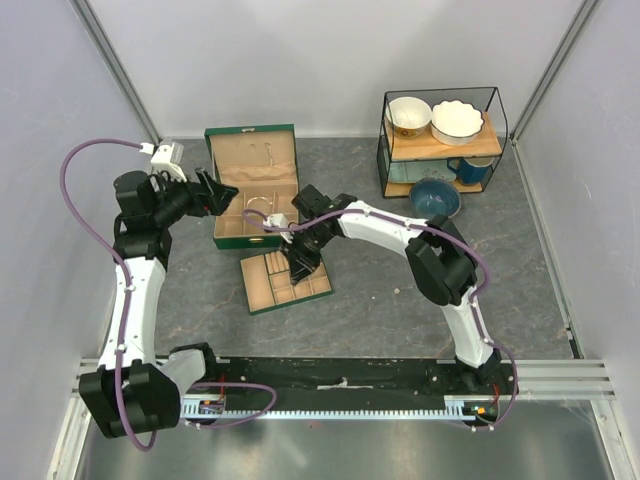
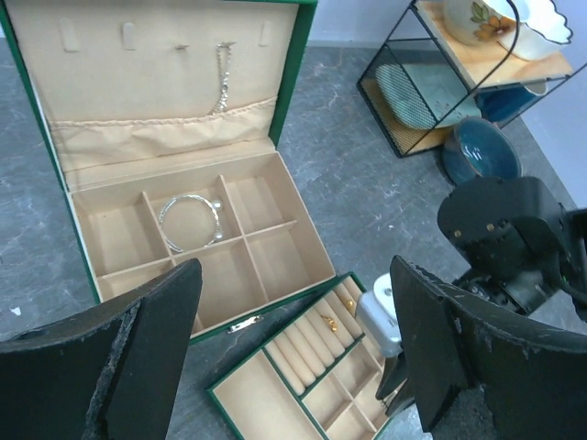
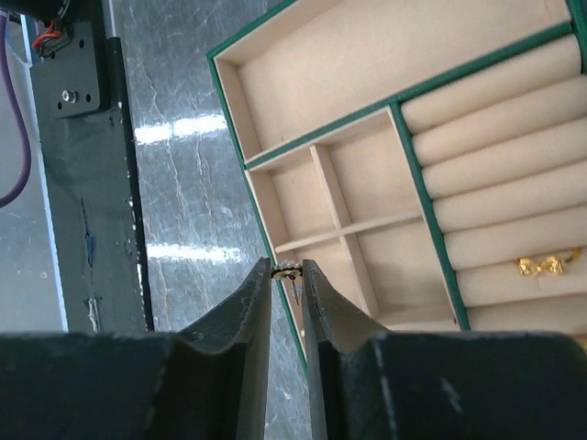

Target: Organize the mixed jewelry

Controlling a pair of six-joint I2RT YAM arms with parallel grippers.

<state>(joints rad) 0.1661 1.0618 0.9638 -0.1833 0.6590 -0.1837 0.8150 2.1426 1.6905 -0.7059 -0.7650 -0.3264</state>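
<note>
White shells and black joints clad the left arm (image 1: 140, 285) and right arm (image 1: 385, 222); purple cables (image 1: 63, 175) run from bases (image 1: 140, 395) at 7 and 5 o'clock; scuffed black fingers (image 2: 138, 367)

An open green jewellery box with tan lining (image 1: 235, 160) stands behind a separate green compartment tray (image 1: 262, 285). To the right, a black wire shelf (image 1: 497, 120) holds two white bowls (image 1: 408, 116), with a dark blue bowl (image 1: 435, 197) just in front.

Grey marbled table (image 1: 380, 300), open green box (image 1: 240, 165), tray (image 1: 262, 290), wire shelf (image 1: 472, 150)

Here are 1 silvery wire bangle (image 2: 188, 196), 2 tiny gold studs (image 2: 349, 302) (image 2: 330, 323), 1 dark trinket (image 3: 287, 271), 2 green tan-lined cases (image 2: 275, 261) (image 2: 248, 403), 3 ceramic bowls (image 1: 408, 115) (image 1: 457, 120) (image 1: 435, 197).
</note>
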